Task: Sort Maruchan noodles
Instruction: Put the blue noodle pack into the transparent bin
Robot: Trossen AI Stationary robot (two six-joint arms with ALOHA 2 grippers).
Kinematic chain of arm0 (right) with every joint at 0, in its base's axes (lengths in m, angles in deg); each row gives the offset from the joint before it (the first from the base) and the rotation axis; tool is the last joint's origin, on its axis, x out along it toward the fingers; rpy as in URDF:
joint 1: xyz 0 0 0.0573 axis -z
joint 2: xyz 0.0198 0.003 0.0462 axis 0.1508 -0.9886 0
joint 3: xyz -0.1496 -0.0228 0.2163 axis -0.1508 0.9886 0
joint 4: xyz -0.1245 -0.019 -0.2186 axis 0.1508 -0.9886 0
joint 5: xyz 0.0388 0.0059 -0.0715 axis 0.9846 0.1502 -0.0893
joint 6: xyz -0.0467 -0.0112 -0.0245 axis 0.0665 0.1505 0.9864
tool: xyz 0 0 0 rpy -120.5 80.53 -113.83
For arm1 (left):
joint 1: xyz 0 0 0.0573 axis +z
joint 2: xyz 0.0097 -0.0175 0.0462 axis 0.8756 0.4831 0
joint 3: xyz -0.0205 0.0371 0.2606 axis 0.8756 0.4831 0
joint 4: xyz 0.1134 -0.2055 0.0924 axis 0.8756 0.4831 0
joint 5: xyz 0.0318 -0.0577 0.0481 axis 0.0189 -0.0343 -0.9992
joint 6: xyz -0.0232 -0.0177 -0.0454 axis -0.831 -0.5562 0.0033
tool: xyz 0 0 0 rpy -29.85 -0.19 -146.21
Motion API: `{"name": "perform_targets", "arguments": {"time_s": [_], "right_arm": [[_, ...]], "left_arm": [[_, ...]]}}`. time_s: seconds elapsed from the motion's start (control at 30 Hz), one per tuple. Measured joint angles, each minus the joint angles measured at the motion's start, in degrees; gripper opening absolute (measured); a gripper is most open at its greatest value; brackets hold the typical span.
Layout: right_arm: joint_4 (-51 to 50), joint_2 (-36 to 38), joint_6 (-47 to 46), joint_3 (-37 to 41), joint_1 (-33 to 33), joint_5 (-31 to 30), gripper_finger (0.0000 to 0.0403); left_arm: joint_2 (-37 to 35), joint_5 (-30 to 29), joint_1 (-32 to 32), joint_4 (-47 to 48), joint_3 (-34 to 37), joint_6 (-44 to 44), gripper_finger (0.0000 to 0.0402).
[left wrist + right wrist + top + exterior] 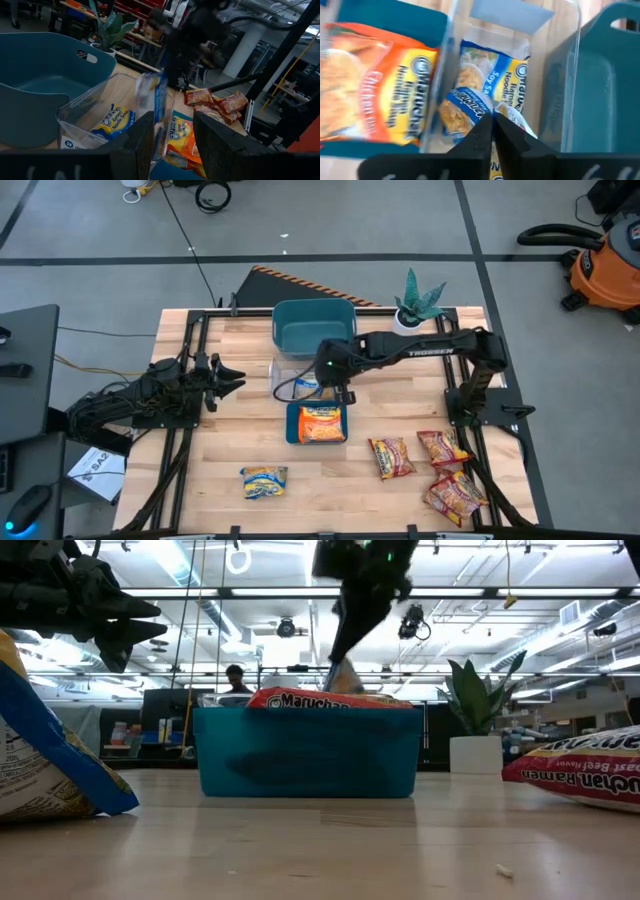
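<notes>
My right gripper point(337, 392) hovers over the clear bin point(290, 370), shut on a yellow-and-blue noodle packet point(467, 106). A second yellow-and-blue packet point(512, 75) lies flat on the floor of that bin. An orange packet point(322, 424) lies in the small teal bin point(292, 425) beside it. Another yellow-and-blue packet point(264, 481) lies on the table near the front edge. Four dark red packets point(443, 447) lie on the table at the front right. My left gripper point(228, 377) is open and holds nothing, raised over the table's left part, left of the clear bin. My right gripper pinches the yellow-and-blue packet between its two fingers at one end point(487, 112), coming from above and pointing down. The packet hangs below the fingers point(152, 95), lifted clear, over the clear bin's opening.
A large teal bin point(315, 328) stands at the far side behind the clear bin, and a potted plant point(418, 305) stands at the far right corner. Bare wood shows between the front packets and at the left of the small teal bin.
</notes>
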State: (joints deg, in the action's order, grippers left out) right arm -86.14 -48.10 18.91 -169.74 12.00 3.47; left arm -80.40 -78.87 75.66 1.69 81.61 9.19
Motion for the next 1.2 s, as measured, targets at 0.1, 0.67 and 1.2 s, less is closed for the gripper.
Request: {"name": "perform_targets", "arguments": {"time_s": [0.1, 0.67, 1.2], "right_arm": [[3.89, 0.0, 0.16, 2.8, 1.28, -0.55, 0.0052], [17.24, -0.47, -3.88, -2.99, -10.63, 5.42, 0.0175], [24.6, -1.62, -13.01, 6.33, -28.07, -16.49, 0.0176]], "left_arm": [[-0.02, 0.0, 0.02, 0.0, 0.01, -0.02, 0.0142], [0.0, 0.0, 0.01, 0.01, -0.01, 0.01, 0.0142], [0.0, 0.02, 0.02, -0.11, -0.03, -2.27, 0.0142]]}}
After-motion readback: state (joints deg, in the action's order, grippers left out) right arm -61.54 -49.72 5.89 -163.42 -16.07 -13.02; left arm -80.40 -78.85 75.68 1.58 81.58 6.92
